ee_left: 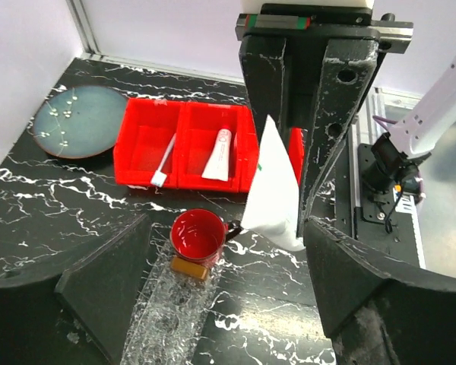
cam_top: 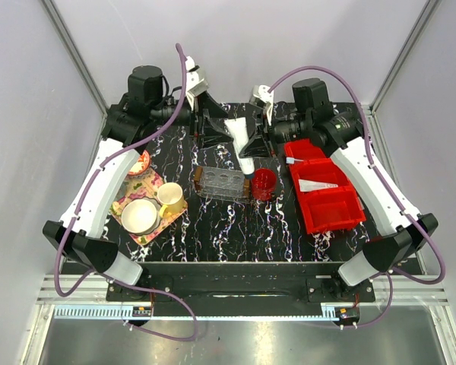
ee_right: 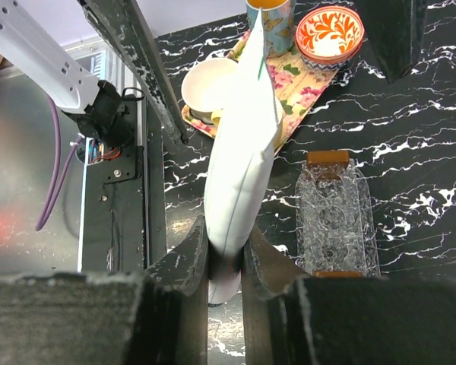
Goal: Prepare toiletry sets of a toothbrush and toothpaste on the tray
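My right gripper (cam_top: 254, 144) (ee_right: 226, 243) is shut on a white toothpaste tube (ee_right: 243, 152) and holds it above the table, behind the clear tray (cam_top: 222, 183). The tube also shows in the top view (cam_top: 235, 127) and in the left wrist view (ee_left: 272, 190). The clear tray (ee_right: 336, 220) (ee_left: 167, 308) looks empty. A second toothpaste tube (ee_left: 219, 154) (cam_top: 317, 185) and the pale toothbrush (ee_left: 165, 161) (cam_top: 294, 160) lie in the red bin (cam_top: 327, 209). My left gripper (cam_top: 213, 131) (ee_left: 220, 296) is open and empty, just left of the held tube.
A red cup (cam_top: 264, 183) (ee_left: 197, 234) stands against the clear tray's right end. A flowery tray (cam_top: 148, 199) at the left carries a white bowl (cam_top: 139, 216), a yellow cup (cam_top: 171, 195) and an orange bowl (ee_right: 330, 30). A grey-blue plate (ee_left: 80, 120) lies beside the red bin.
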Available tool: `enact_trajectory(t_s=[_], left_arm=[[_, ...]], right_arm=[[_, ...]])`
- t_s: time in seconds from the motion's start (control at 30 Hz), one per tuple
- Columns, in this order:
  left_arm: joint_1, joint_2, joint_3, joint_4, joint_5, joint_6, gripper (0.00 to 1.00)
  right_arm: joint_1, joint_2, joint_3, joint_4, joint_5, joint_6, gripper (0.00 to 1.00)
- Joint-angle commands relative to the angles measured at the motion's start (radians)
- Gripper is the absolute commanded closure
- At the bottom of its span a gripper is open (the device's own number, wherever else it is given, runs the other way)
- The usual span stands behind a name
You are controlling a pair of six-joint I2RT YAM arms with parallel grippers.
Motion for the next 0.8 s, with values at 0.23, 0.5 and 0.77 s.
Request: enact_trajectory(t_s=[0.23, 0.5, 0.77], left_arm=[[0.001, -0.011, 0.021, -0.029, 0.148, 0.06, 0.23], [-0.002, -0.005, 0.008, -0.029, 0.163, 0.058, 0.36], [-0.019, 0.01, 0.002, -0.028, 0.183, 0.043, 0.49]], right_arm=[[0.05, -0.024, -0.01, -0.002, 0.024, -0.066, 0.95], [0.069, -0.018, -0.019, -0.002, 0.047, -0.078, 0.95], [0.08, -0.015, -0.021, -0.002, 0.063, -0.088, 0.95]])
